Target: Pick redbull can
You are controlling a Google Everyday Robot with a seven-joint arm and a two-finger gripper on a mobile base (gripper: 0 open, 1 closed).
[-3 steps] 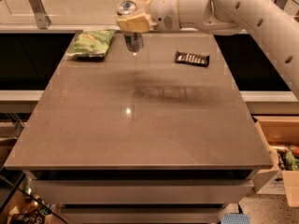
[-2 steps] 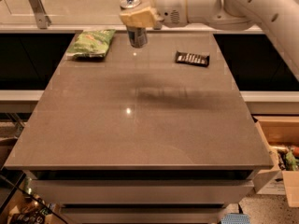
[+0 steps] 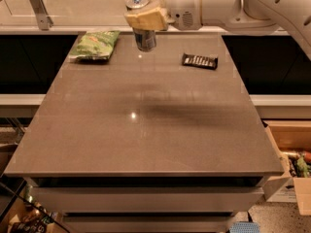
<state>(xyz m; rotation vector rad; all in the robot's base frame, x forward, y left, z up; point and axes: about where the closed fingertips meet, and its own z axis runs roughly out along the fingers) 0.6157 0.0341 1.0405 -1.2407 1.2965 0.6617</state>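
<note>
The redbull can (image 3: pixel 144 39), slim and silver-and-blue with a silver top and blue pull tab, hangs upright above the far middle of the grey table (image 3: pixel 146 130). My gripper (image 3: pixel 144 17), with tan pads, reaches in from the upper right and is shut around the can's upper half. The can's bottom is clear of the tabletop. The white arm runs off to the right edge.
A green snack bag (image 3: pixel 95 44) lies at the table's far left. A dark chocolate bar (image 3: pixel 199 60) lies at the far right. A counter and a metal bracket (image 3: pixel 40 6) stand behind the table. An open cardboard box (image 3: pixel 291 154) sits on the floor at the right.
The gripper has risen with the can in it, lifting the can higher above the table. The bag and the bar have not moved.
</note>
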